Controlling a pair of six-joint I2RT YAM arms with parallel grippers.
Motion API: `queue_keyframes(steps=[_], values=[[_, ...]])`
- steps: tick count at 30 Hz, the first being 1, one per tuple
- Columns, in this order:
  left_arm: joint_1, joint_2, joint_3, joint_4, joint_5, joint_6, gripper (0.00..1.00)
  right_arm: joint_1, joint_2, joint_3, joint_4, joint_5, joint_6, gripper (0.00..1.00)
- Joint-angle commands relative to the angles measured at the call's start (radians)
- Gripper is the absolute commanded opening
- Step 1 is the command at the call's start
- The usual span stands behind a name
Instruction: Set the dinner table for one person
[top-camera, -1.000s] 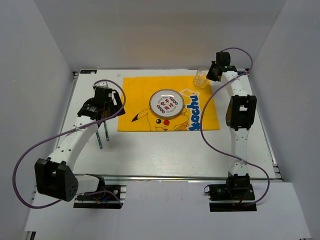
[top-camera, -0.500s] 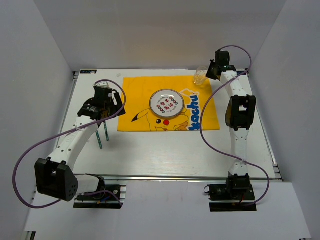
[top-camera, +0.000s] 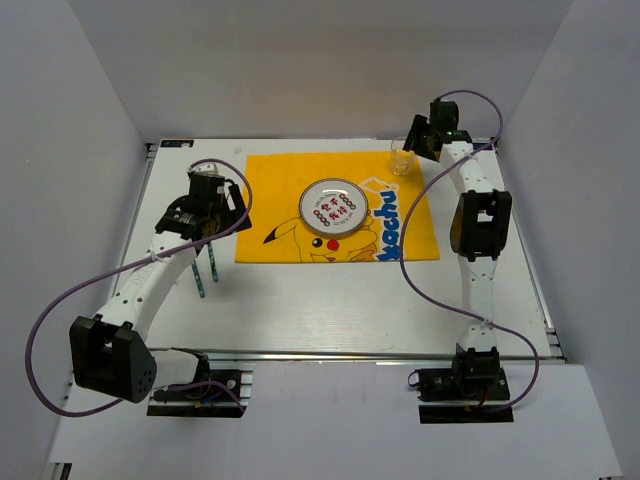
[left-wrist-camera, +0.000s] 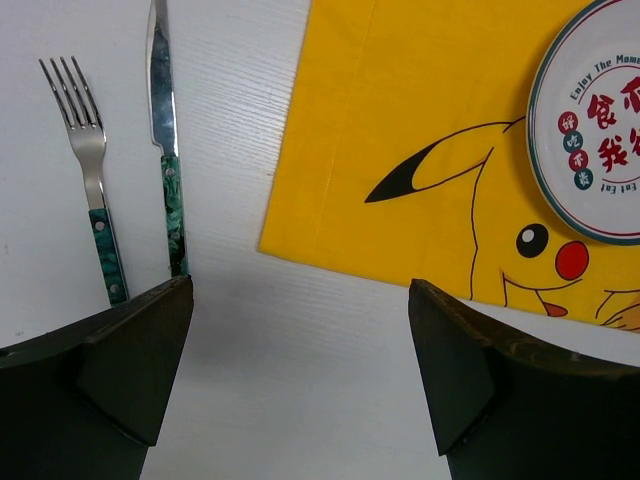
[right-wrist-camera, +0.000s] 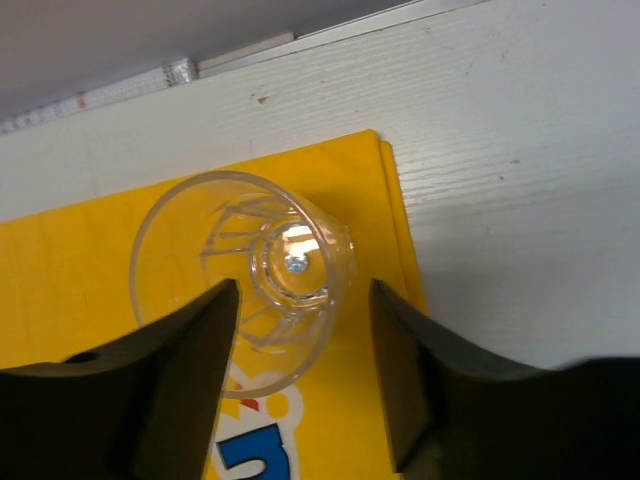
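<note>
While my right hand (right-wrist-camera: 300, 300) gapes around the glass (right-wrist-camera: 240, 270) on the placemat (right-wrist-camera: 60, 260), my open left hand (left-wrist-camera: 300, 300) hangs near fork (left-wrist-camera: 88, 160) and knife (left-wrist-camera: 162, 120).

"Enjoy The Mome" on plate (left-wrist-camera: 592, 150) rim

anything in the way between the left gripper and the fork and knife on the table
Nothing visible. The left gripper hangs open above the bare dinner table, and the fork and knife lie side by side just ahead of it, uncovered. The yellow placemat lies to their right, apart from them.
</note>
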Motion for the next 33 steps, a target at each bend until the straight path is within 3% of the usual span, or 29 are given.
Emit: queue_keyframes(steps=[1, 2, 7, 10, 13, 14, 15, 18, 20, 24, 33], values=[[0.004, -0.001, -0.003, 0.011, 0.005, 0.008, 0.98, 0.0, -0.04, 0.067, 0.057, -0.028, 0.006, 0.72], [0.004, 0.002, -0.001, 0.009, 0.001, 0.005, 0.98, 0.001, -0.069, 0.069, 0.06, -0.03, 0.011, 0.89], [0.013, 0.036, 0.008, -0.004, -0.019, -0.025, 0.98, 0.004, -0.228, 0.068, 0.065, 0.008, -0.021, 0.89], [0.026, 0.077, 0.034, -0.04, -0.045, -0.064, 0.98, 0.006, -0.429, 0.019, 0.018, 0.048, -0.034, 0.89], [0.049, 0.111, 0.068, -0.061, -0.054, -0.107, 0.98, 0.015, -0.598, -0.194, 0.016, 0.082, -0.034, 0.89], [0.059, 0.128, 0.077, -0.084, -0.062, -0.118, 0.98, 0.015, -0.727, -0.269, 0.037, 0.078, -0.029, 0.89], [0.059, 0.137, 0.092, -0.095, -0.068, -0.128, 0.98, 0.014, -0.794, -0.429, 0.057, 0.065, -0.025, 0.89], [0.082, 0.161, 0.14, -0.132, -0.077, -0.131, 0.98, 0.012, -1.02, -0.674, 0.109, -0.007, -0.009, 0.89], [0.104, 0.183, 0.163, -0.158, -0.11, -0.131, 0.98, 0.014, -1.144, -0.751, 0.103, -0.03, -0.008, 0.89], [0.139, 0.247, 0.172, -0.176, -0.093, -0.133, 0.98, 0.017, -1.308, -0.92, 0.074, -0.223, 0.017, 0.89], [0.246, 0.443, 0.174, -0.124, 0.077, -0.063, 0.97, 0.021, -1.485, -1.086, 0.109, -0.383, 0.037, 0.85]])
